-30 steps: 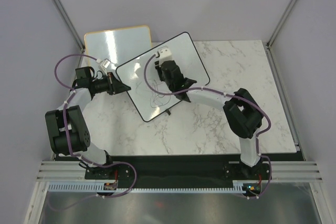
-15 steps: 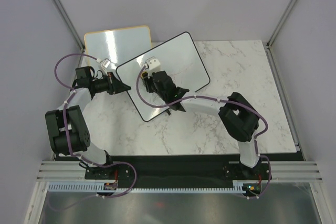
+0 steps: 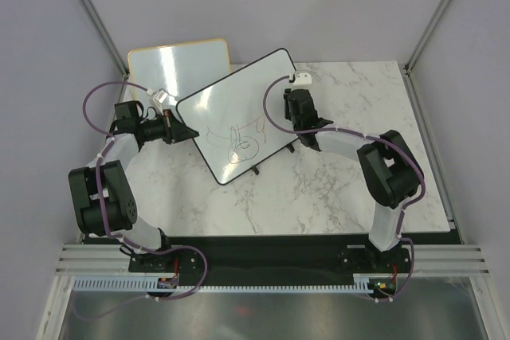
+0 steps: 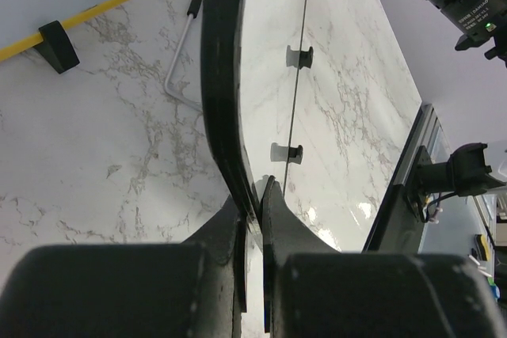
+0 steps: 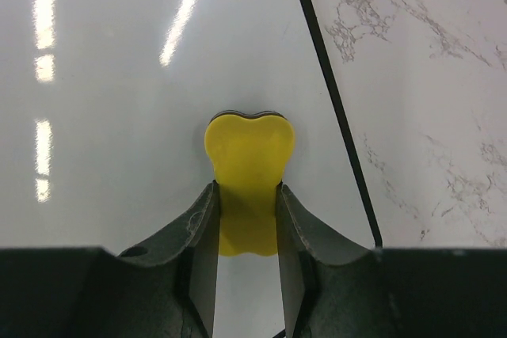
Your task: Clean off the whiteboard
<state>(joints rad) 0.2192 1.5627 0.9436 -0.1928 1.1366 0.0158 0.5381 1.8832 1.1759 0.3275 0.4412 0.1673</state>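
Note:
The whiteboard (image 3: 239,101), white with a thin black frame, stands tilted on the marble table and bears red and dark scribbles (image 3: 239,141) on its lower part. My left gripper (image 3: 188,131) is shut on its left edge; in the left wrist view the fingers (image 4: 238,223) pinch the black frame (image 4: 222,77). My right gripper (image 3: 296,113) is over the board's right part, shut on a yellow eraser (image 5: 248,168) that lies against the white surface (image 5: 119,116), near the board's right frame edge (image 5: 333,100).
A smaller orange-framed whiteboard (image 3: 177,65) lies behind the left arm; its black foot (image 4: 55,43) shows in the left wrist view. A metal hex key (image 4: 182,45) lies on the marble table (image 3: 358,101). The whiteboard's small feet (image 4: 299,55) rest on the table.
My right gripper with the eraser swept left over the scribbles, then right to the board's right edge. The scribbles still show. The left gripper has not moved.

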